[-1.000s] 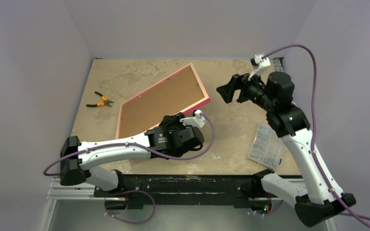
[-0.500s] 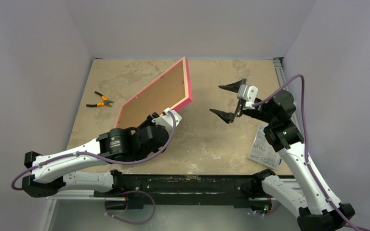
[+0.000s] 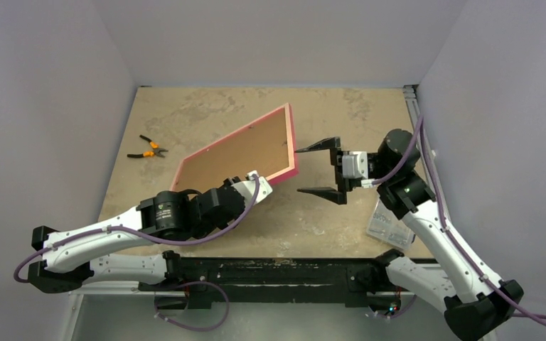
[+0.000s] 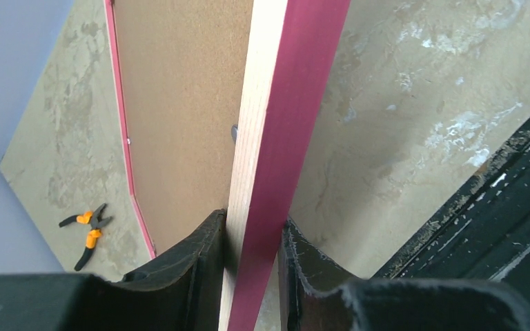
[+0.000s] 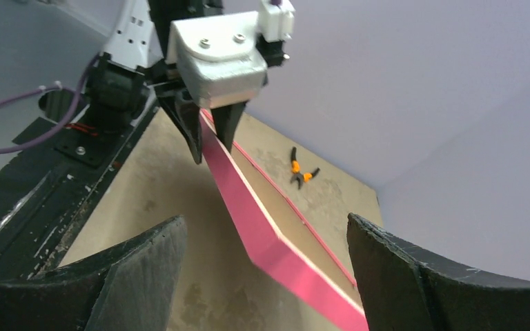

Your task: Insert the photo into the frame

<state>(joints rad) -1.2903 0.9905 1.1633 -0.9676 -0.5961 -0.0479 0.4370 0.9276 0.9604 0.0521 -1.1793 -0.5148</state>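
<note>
Tan, mottled counter (image 3: 327, 114) fills this walled cell. On it the frame (image 3: 245, 153) sits tilted, its left end low and its right end raised, with the back facing up. Your left fingers (image 4: 193, 276) are clamped on the pink rail partway along the frame's near long side. Your right fingers (image 3: 320, 146) are spread wide just right of the raised end, and I cannot tell whether they touch it.

I judge the frame to be stiff and light, but it will lever hard from a single hold, so take the right rail squarely across its thickness. A brown backing board (image 3: 238, 149) fills the opening and could drop out if it is loose.

No photo shows in any view. A clear packet (image 3: 391, 213) lies well right of the frame, its contents too small to tell.
</note>
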